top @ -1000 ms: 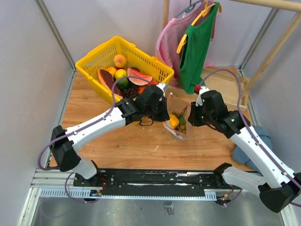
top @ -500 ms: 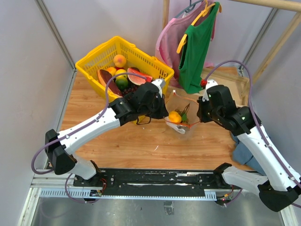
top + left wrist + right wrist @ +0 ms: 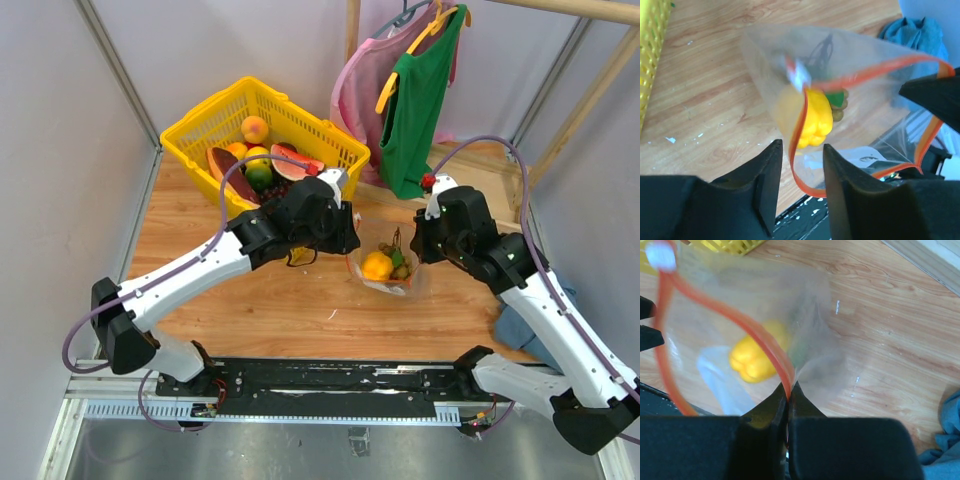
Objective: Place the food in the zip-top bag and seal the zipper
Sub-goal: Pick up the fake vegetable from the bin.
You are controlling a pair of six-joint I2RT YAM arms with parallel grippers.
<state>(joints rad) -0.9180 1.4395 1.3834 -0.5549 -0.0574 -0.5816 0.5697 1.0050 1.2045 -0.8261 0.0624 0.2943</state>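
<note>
The clear zip-top bag [image 3: 388, 268] hangs between my two grippers over the wooden table. Inside are a yellow pepper [image 3: 815, 120], also in the right wrist view [image 3: 755, 357], small brown fruits [image 3: 377, 266] and something green [image 3: 839, 98]. My right gripper [image 3: 788, 392] is shut on the orange-red zipper [image 3: 765, 342] at one end of the mouth. My left gripper [image 3: 800, 160] is open; the zipper strip [image 3: 799, 125] loops between its jaws without being pinched. The bag's mouth gapes open. In the top view the left gripper [image 3: 346, 238] is left of the bag and the right gripper [image 3: 419, 246] is to its right.
A yellow mesh basket [image 3: 196, 128] with watermelon and other toy fruit stands at the back left. Pink and green clothes [image 3: 415, 95] hang on a wooden rack at the back right. A blue cloth [image 3: 520, 322] lies at the right edge.
The right arm has moved only slightly with the zipper end. The bag rose and spread wider, then sagged lower again. The food shifted inside it.
</note>
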